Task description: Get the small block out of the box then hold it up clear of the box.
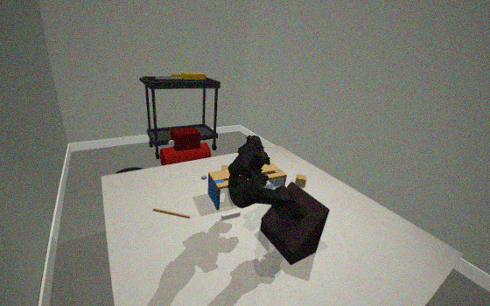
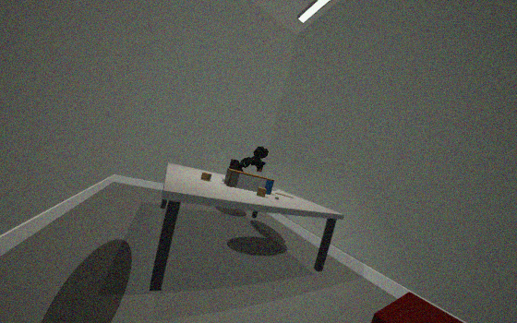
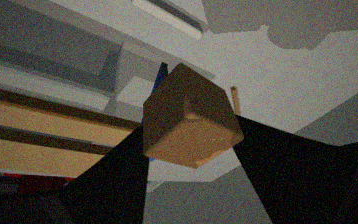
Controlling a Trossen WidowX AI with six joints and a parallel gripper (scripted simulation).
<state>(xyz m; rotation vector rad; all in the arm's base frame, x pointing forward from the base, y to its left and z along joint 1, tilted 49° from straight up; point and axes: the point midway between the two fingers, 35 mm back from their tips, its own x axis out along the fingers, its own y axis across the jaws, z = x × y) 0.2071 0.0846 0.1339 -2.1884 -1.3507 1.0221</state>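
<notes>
My gripper (image 3: 186,127) (image 2: 259,167) is shut on a small brown wooden block (image 3: 190,110) (image 2: 259,170), which fills the space between the fingertips in the wrist view. In the exterior view they hang in the air, above the level of the box's top edge. In the top view the arm hides the fingers and block. The box (image 1: 213,192) (image 2: 250,181) (image 3: 50,152) stands upright on the table (image 1: 139,245) (image 2: 193,186), with wooden top strips and a blue end wall. The held block is off to one side of the box's top strips in the wrist view.
A wooden cube (image 1: 300,181) (image 2: 206,176) stands beyond one end of the box, and another (image 2: 261,192) behind it. A wooden stick (image 1: 171,213) (image 3: 235,100) and a pale bar (image 1: 230,216) (image 3: 167,19) lie in front. A small grey object (image 1: 204,177) lies near the blue end.
</notes>
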